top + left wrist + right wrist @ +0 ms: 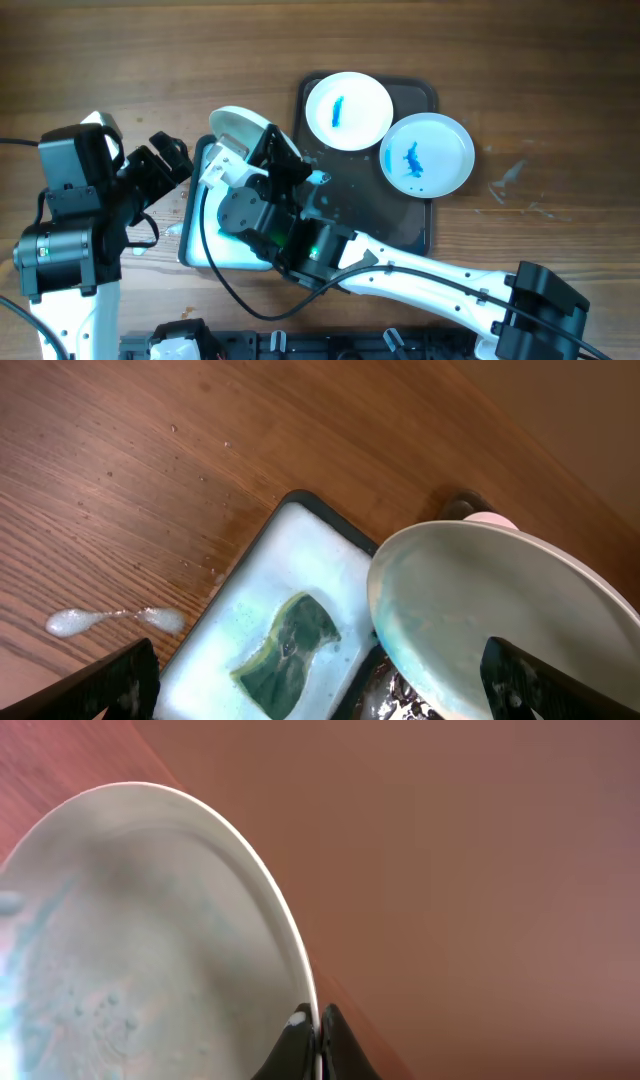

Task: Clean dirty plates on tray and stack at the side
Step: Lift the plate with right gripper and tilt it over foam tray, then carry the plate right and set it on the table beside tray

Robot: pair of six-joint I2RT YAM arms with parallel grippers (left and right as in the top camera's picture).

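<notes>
Right fingers [295, 1045]: pinched shut on the rim of the held plate [140, 940], one on each face.
Left fingers [110, 685]: spread wide, gripping nothing, hanging over the wash basin [300, 530].
Held plate: tilted on edge above the far end of the basin, off the bench [120, 60]; face wet, with faint bluish film and droplets.
Sponge [285, 650]: green, lying flat in the soapy water, between and below the left fingers, untouched.
Dark tray [420, 215]: just beside the basin, carrying two more plates, one [348, 110] at its far corner, the other [427, 153] overhanging its outer edge, both with blue stains.
Foam streak [110, 620]: on the bench near the basin.
Step in hand: judged to be washing the first plate, with no stack begun at the side.
Next move: probably opening the right fingers to let go of the plate, while the left fingers stay open and still.
</notes>
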